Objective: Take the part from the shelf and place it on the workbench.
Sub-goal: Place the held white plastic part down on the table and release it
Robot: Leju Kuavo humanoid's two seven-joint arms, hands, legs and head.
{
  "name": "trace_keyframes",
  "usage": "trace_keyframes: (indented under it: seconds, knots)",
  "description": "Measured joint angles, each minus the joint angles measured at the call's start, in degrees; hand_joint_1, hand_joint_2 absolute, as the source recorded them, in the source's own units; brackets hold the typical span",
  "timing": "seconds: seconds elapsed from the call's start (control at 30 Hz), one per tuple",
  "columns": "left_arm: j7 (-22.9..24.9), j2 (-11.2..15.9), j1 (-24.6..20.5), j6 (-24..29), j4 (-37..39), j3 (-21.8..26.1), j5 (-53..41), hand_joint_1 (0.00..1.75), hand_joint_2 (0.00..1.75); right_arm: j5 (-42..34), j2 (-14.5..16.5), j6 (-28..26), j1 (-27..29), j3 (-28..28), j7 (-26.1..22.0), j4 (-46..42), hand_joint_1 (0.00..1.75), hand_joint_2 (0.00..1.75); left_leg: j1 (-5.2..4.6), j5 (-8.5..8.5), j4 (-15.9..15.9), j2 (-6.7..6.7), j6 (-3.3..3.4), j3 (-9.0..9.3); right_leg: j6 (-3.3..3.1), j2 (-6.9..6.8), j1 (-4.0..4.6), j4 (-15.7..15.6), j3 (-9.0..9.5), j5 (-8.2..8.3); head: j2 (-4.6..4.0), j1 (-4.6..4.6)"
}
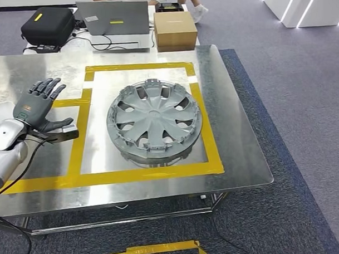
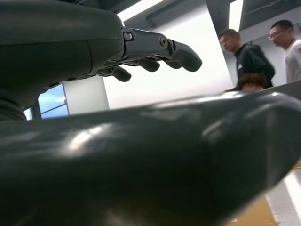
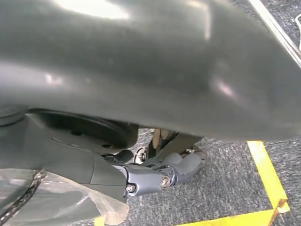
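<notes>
Wheel cover (image 1: 154,122) lies flat on the worktop (image 1: 239,135), inside the yellow tape square (image 1: 205,134). Left hand (image 1: 38,105) hovers well to its side, fingers spread, holding nothing. Right hand (image 3: 167,172) hangs over carpet, fingers apart, nothing in them. Likely light, stiff plastic with brittle rim clips; best gripped at the rim or through a spoke opening.

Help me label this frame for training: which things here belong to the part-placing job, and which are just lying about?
Job:
wheel cover, lying inside the yellow tape square
metal workbench
left hand, open beside it

Lying about:
cardboard box
laptop
black case
</notes>
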Motion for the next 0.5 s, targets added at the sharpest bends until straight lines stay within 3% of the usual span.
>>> trace_keyframes:
  seconds: [0.1,0.17,0.23,0.3,0.37,0.43,0.47,0.5]
  knots:
    - [-1.0,0.2,0.0,0.3,0.0,0.0,1.3,0.00,0.00,0.2,0.0,0.0,-0.2,0.0,0.0,0.0,0.00,0.00,-0.14,0.02,0.1,-0.02,-0.17,0.05,-0.61,-0.03,0.06,-11.4,5.87,5.24,0.00,0.00]
    - [-1.4,0.5,0.1,0.4,0.0,0.0,1.8,0.00,0.00,0.2,0.0,0.0,-0.5,0.0,0.0,0.0,0.00,0.00,-0.30,0.19,0.2,-0.06,-0.68,-0.19,-0.90,0.01,0.16,-15.7,8.20,6.35,0.00,-0.06]
    - [-1.6,0.7,0.2,0.5,0.0,0.0,1.9,0.00,0.00,0.2,0.0,0.0,-0.5,0.1,0.1,0.0,0.00,0.00,-0.28,0.54,0.1,-0.11,-1.33,-0.36,-1.27,0.07,0.23,-15.9,8.26,6.56,0.00,-0.09]
    - [-1.7,1.0,0.4,0.5,0.0,0.0,1.9,0.00,0.00,0.2,0.0,0.0,-0.6,0.1,0.1,0.0,0.00,0.00,-0.17,-0.67,1.2,-0.16,-1.89,-0.77,-1.96,-0.01,0.07,-16.2,8.15,7.14,0.00,-0.18]
    - [-1.9,1.4,0.6,0.4,0.0,0.0,2.0,0.00,0.00,0.3,0.0,0.0,-0.7,0.1,0.1,0.0,0.00,0.00,-0.08,-4.53,6.1,-0.18,-2.38,-2.43,-2.47,-0.09,-0.09,-16.5,7.88,7.66,0.00,-0.43]
    - [-2.2,1.6,0.9,0.3,0.0,0.0,2.2,0.00,0.00,0.3,0.0,0.0,-0.7,0.2,0.1,0.0,0.00,0.00,-0.05,-8.57,13.4,-0.17,-2.73,-4.71,-2.60,-0.09,-0.04,-16.4,7.30,8.06,0.00,-0.54]
    - [-2.3,1.7,1.2,0.3,0.0,0.0,2.3,0.00,0.00,0.4,0.0,0.0,-0.7,0.3,0.2,0.0,0.00,0.00,-0.03,-9.42,15.6,-0.17,-2.82,-5.12,-2.60,-0.09,-0.02,-16.4,6.94,8.31,0.00,-0.54]
    - [-2.4,1.7,1.5,0.3,0.0,0.0,2.3,0.00,0.00,0.4,0.0,0.1,-0.7,0.3,0.3,0.0,0.00,0.00,-0.01,-9.20,15.6,-0.17,-2.86,-4.55,-2.58,-0.09,-0.02,-16.3,6.53,8.59,0.00,-0.54]
